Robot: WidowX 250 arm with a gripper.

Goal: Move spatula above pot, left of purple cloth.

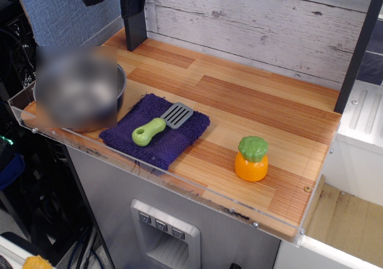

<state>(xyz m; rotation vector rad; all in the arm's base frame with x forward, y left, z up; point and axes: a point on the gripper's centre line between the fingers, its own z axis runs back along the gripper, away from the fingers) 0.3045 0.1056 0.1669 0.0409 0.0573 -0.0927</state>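
Spatula (157, 125): one, lying on the purple cloth (157, 131), blade toward 2 o'clock.
Pot (121, 80): one (mostly blurred), at the cloth's 10 o'clock.
Orange toy (251, 159): one, on surface (251, 101).
Claw: partly in sight at the top.

We see a brightly, evenly lit scene under soft overhead light. The wooden counter (251, 101) shows a gentle sheen along its planks but no harsh glare. Shadows are short and faint: a small soft one sits beneath the orange toy (251, 159), and a thin one edges the purple cloth (157, 131). The pot (81, 89) is covered by a heavy square blur, so we cannot make out its surface. Elsewhere focus is fairly sharp, with mild softness and grain. The left edge and the lower left corner fall into dim shadow.
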